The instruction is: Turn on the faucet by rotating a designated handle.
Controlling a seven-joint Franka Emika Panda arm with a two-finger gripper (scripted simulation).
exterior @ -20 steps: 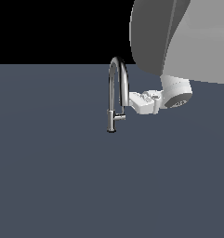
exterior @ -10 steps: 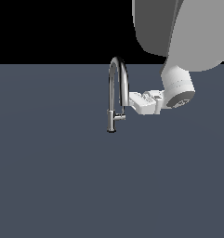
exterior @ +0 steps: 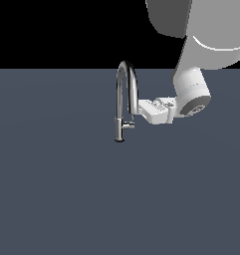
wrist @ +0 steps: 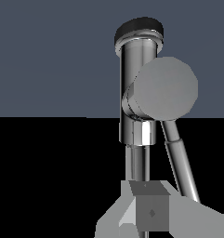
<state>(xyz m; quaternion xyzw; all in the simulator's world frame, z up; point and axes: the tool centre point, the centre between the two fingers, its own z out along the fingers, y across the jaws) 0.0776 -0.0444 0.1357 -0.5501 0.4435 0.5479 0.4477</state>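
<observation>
The chrome faucet [exterior: 119,107] stands on the grey surface, its gooseneck spout arching toward the exterior view's right. The short handle [exterior: 130,125] sticks out sideways from the lower body. My white gripper [exterior: 140,107] reaches in from the exterior view's right, with its tips by the spout's outer leg, just above the handle. I cannot tell if it touches. In the wrist view the faucet body [wrist: 134,111] and the handle's round end [wrist: 165,88] lie straight ahead of my gripper [wrist: 146,207]. Its fingers look pressed together and hold nothing.
The flat grey surface [exterior: 66,199] spreads around the faucet. My arm's large white links [exterior: 196,60] hang over the far right of the exterior view. A black background lies beyond the surface's far edge.
The arm's upper links have shifted toward the exterior view's right. The gripper has dropped slightly beside the spout. The faucet body looks unchanged, but the handle has begun to turn slightly.
</observation>
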